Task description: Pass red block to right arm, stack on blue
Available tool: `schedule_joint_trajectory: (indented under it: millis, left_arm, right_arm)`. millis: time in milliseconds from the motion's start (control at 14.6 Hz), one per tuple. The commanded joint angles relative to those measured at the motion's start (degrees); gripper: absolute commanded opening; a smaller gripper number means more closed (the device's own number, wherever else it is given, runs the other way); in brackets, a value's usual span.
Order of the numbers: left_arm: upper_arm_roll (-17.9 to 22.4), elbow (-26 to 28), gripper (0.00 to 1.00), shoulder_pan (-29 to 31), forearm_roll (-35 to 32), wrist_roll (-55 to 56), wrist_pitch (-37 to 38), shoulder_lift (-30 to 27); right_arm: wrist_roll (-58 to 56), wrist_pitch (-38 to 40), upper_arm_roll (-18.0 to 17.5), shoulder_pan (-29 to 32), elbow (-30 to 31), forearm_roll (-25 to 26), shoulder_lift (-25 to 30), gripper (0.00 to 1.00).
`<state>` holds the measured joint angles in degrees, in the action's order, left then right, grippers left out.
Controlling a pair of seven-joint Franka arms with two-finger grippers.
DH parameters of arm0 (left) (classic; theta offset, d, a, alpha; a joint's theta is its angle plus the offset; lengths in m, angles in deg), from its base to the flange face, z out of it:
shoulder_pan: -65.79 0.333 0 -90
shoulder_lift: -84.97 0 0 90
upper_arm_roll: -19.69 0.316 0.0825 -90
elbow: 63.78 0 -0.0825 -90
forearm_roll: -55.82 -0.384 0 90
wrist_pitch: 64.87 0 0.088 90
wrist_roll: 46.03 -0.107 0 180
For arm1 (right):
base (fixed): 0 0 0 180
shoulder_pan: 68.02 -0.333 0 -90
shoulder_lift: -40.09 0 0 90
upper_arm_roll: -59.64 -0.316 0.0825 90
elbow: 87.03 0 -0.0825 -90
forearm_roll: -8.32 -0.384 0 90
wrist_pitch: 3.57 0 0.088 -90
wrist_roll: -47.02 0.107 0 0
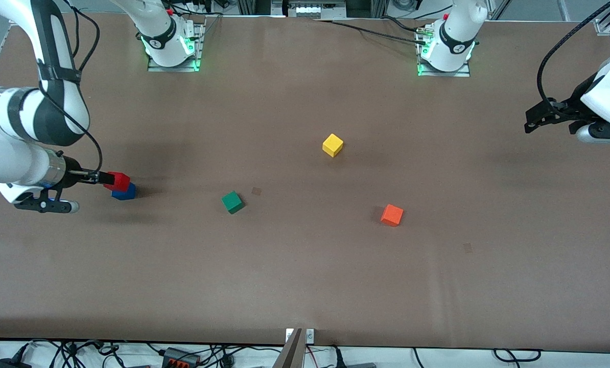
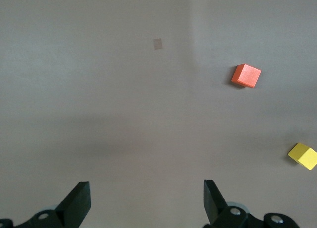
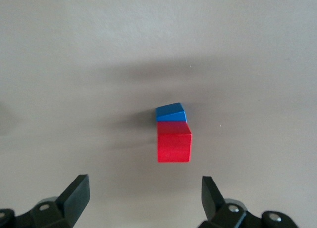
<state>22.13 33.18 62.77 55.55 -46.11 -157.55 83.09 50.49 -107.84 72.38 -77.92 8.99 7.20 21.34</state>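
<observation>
Front view, red block [image 1: 117, 180] atop blue [image 1: 124, 192]

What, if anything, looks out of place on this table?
Only the stack toward the right arm's end: the red block sits off-centre on the blue, so a strip of the blue's top shows. The right gripper is open well above the stack; the left gripper waits open over bare table.

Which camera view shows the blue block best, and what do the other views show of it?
The right wrist view shows the blue block best: two of its faces are visible above the red block. The front view shows only its side and an edge beneath the red block. The left wrist view does not show it.
</observation>
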Motion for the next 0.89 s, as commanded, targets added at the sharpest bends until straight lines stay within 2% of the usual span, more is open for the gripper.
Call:
schedule_joint_trajectory:
  millis: [0, 137, 410, 820]
  left_arm:
    - [-0.24, -1.43, 1.00, -0.24, -1.05, 1.22, 1.45, 0.30]
    - [-0.24, -1.43, 1.00, -0.24, -1.05, 1.31, 1.45, 0.30]
    - [-0.24, -1.43, 1.00, -0.15, -1.05, 1.22, 1.46, 0.31]
    - [-0.24, -1.43, 1.00, -0.15, -1.05, 1.13, 1.80, 0.39]
  right_arm:
    - [1.98, 5.98, 0.01, -0.30, -6.70, -0.19, 0.73, 1.00]
    - [1.98, 10.90, 0.01, -0.21, -10.74, -0.37, 1.79, 1.00]
    - [1.28, 14.69, 0.18, -0.21, -15.32, -0.01, 2.32, 1.00]
    - [0.84, 15.76, 0.45, 0.41, -17.35, 0.07, 2.23, 1.00]
